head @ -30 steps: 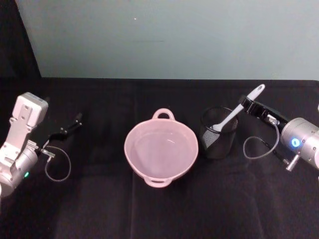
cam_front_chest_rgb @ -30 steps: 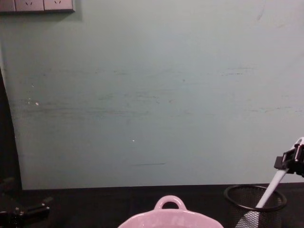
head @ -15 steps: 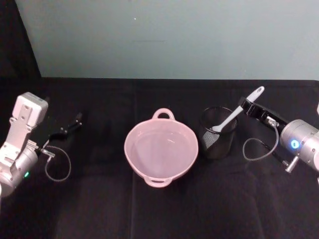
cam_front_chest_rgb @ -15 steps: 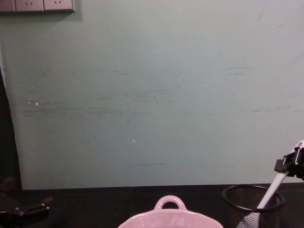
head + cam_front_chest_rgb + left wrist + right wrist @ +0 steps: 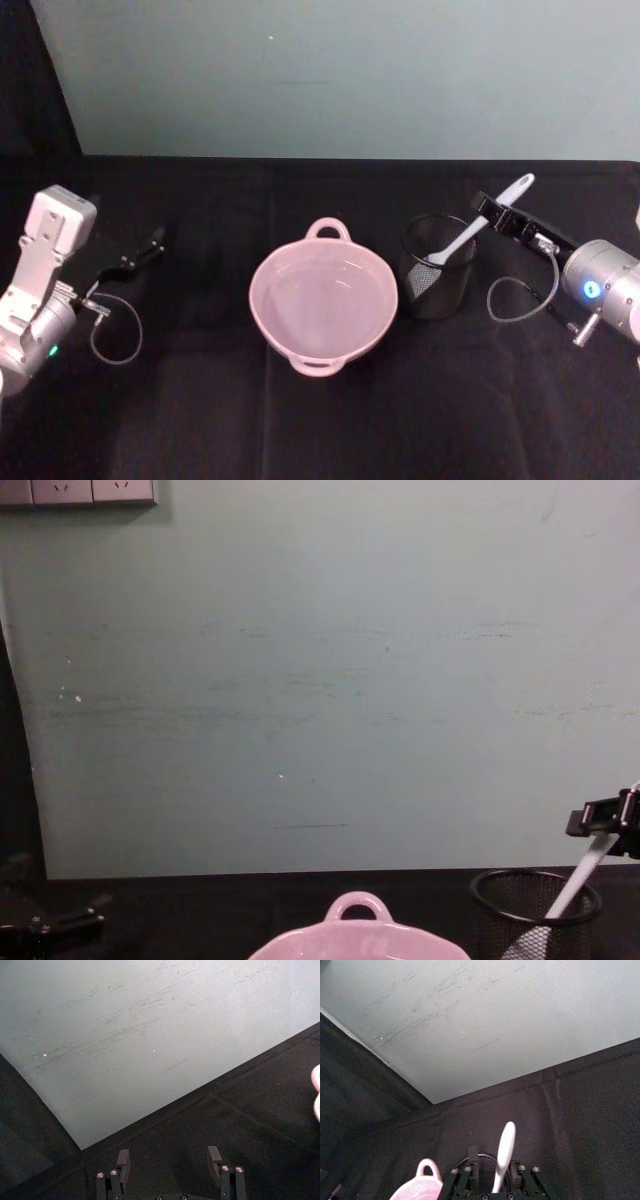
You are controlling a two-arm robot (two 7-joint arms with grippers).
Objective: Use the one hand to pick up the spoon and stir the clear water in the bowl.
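Within the last second the right pincer [image 5: 490, 211] had begun to open around the white spoon's [image 5: 472, 232] handle — bowl end still down in the mesh cup [image 5: 437, 266] beside the pink bowl [image 5: 322, 300] — leaving the spoon leaning there, while the left pincer [image 5: 140, 254] sat parked, fingers apart.

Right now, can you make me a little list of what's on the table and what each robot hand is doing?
spoon: white, leaning in the mesh cup, bowl end down, handle sticking up out of it
mesh cup: black wire, upright, to the right of the pink bowl
pink bowl: centre of the black table, clear water inside, loop handle toward the wall
right gripper: fingers opening around the spoon's upper handle, above the cup
left gripper: parked at the table's left side, fingers open, holding nothing
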